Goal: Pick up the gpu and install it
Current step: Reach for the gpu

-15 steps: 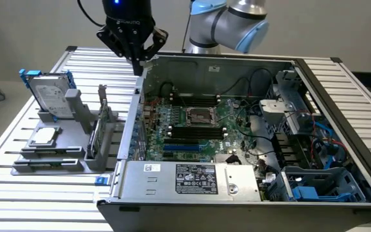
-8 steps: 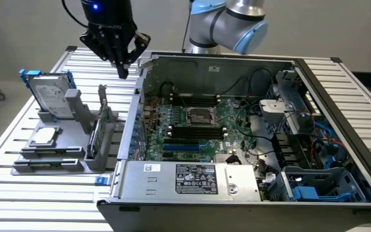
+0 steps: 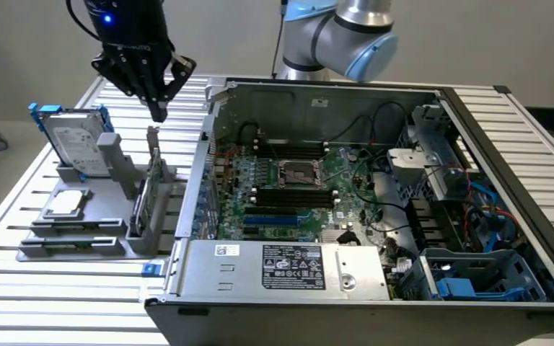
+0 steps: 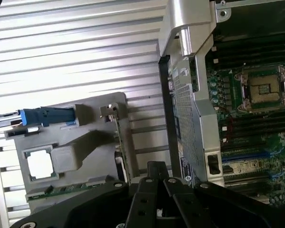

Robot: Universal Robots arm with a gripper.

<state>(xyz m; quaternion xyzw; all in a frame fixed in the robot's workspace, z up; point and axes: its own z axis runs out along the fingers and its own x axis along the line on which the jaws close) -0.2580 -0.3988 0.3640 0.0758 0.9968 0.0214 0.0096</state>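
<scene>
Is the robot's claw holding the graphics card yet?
No, the shut gripper hangs above the gpu, which stands upright in its grey holder.

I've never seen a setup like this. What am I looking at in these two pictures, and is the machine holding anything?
This is one robot arm with a black end effector, shut and holding nothing. One picture comes from a camera off the arm, the other from a camera on its wrist. On the slatted metal table sit an open computer case and a grey holder. The holder carries a hard drive in a blue frame and the gpu, a thin card standing on edge. The end effector hangs just above that card.
</scene>
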